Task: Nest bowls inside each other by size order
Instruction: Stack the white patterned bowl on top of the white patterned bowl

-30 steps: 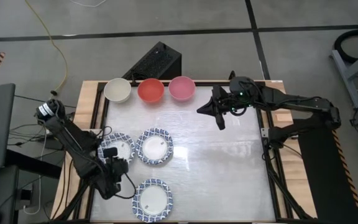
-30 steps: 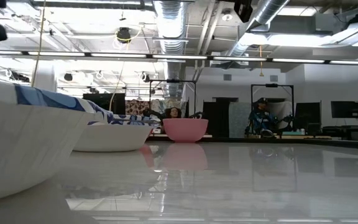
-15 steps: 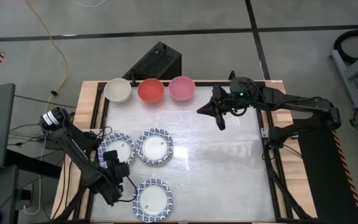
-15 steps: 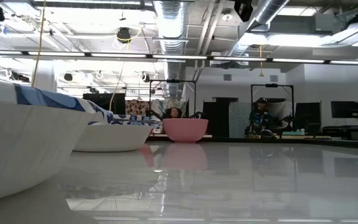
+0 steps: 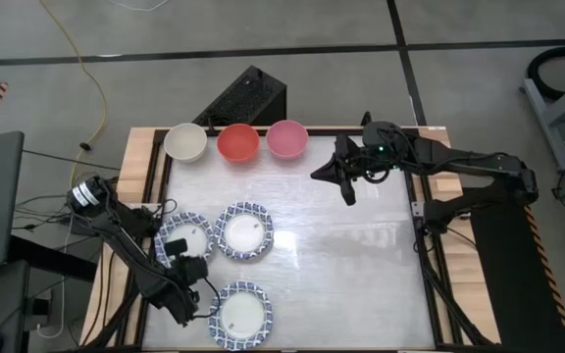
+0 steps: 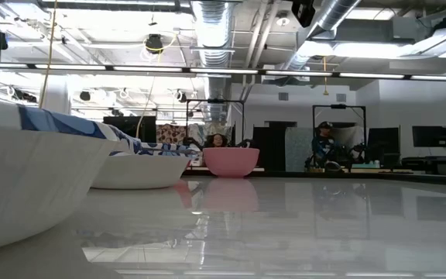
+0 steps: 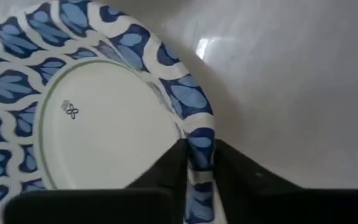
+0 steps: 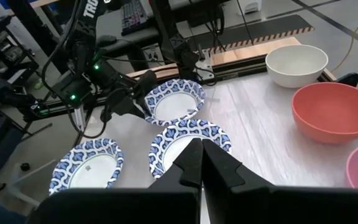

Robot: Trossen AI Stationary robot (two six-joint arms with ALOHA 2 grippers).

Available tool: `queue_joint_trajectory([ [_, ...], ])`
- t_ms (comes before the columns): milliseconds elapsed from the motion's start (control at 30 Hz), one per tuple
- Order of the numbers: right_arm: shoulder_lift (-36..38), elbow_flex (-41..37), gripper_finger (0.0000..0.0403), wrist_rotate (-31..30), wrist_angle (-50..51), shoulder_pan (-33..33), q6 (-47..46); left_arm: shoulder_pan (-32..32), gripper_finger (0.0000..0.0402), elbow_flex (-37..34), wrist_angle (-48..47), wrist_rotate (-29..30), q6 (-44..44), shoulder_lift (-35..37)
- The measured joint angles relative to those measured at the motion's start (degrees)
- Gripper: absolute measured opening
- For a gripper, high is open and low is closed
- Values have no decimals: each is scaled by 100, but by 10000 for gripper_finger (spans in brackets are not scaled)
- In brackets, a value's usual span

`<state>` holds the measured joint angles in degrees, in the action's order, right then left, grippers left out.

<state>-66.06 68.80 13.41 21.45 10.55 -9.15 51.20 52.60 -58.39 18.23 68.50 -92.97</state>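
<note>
Three blue-and-white patterned bowls sit on the white table: a left one (image 5: 186,235), a middle one (image 5: 244,231) and a near one (image 5: 241,313). Cream (image 5: 185,142), red (image 5: 237,143) and pink (image 5: 286,138) bowls stand in a row along the far edge. My left gripper (image 5: 190,269) is shut on the left bowl (image 7: 92,124) at its near side. My right gripper (image 5: 349,194) hovers shut over the table's far right part, holding nothing (image 8: 201,158). My left gripper pinches the left bowl's patterned rim (image 7: 201,144) on its near side. One finger (image 7: 174,167) is inside the bowl and the other (image 7: 232,171) is outside. The fingers come from the near side, slanting down. The bowl sits upright on the table.
A black box (image 5: 246,98) lies beyond the far edge behind the red bowl. Wooden frame rails (image 5: 140,167) run along the table's sides. Bare white tabletop (image 5: 351,275) spreads over the centre and right. People and desks show in the room behind (image 6: 324,147).
My left arm has shifted a little toward the table's near edge, bringing its gripper down to the near rim of the left bowl. The bowls have stayed in place, and the right arm has kept still.
</note>
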Motion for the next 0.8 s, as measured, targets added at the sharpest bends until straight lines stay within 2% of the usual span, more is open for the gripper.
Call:
queue_joint_trajectory([
  [100,0,0,27,0,-2,0,0,-8,9,0,-6,7,185,2],
  [367,0,1,27,0,-2,0,2,-20,2,0,-61,39,614,274],
  [533,0,-1,27,0,37,0,20,-20,0,0,-210,222,974,716],
  [800,0,-1,27,0,172,0,59,-129,0,2,-216,399,1048,1606],
])
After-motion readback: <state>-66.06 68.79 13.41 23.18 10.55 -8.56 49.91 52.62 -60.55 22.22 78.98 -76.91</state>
